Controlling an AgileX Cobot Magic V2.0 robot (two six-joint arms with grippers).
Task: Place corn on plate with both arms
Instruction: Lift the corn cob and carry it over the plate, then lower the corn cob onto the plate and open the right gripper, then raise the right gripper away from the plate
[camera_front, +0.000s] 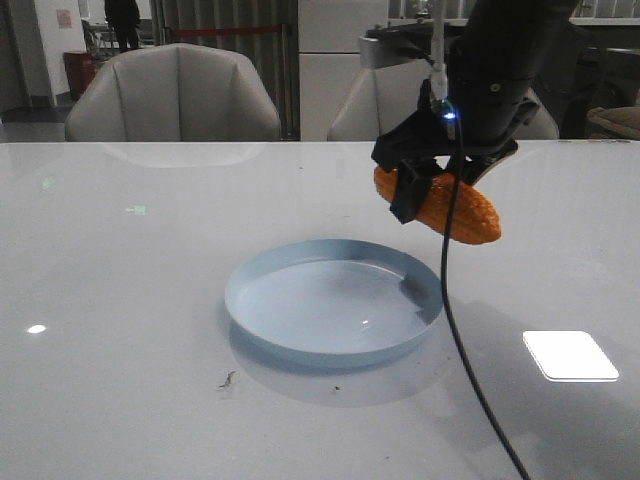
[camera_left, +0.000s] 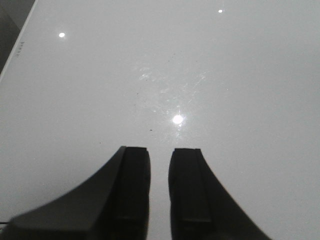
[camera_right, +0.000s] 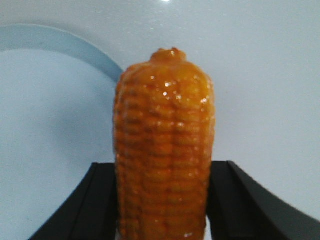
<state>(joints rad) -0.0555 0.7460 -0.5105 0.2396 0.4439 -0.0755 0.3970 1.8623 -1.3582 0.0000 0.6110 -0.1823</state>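
Right gripper (camera_front: 432, 190) clamps corn (camera_front: 455, 208) aloft beside plate (camera_front: 262, 277) — positioned for lowering | left gripper (camera_left: 159, 187) nearly together, empty over surface (camera_left: 150, 65)

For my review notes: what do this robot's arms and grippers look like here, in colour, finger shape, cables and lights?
The right gripper is matte black with a small blue light glowing on its wrist; a black cable hangs from it and a pale cable runs up the arm. Its fingers are flat black blades flaring outward at the base. The left gripper has matching black fingers with squared tips. No markings are visible.
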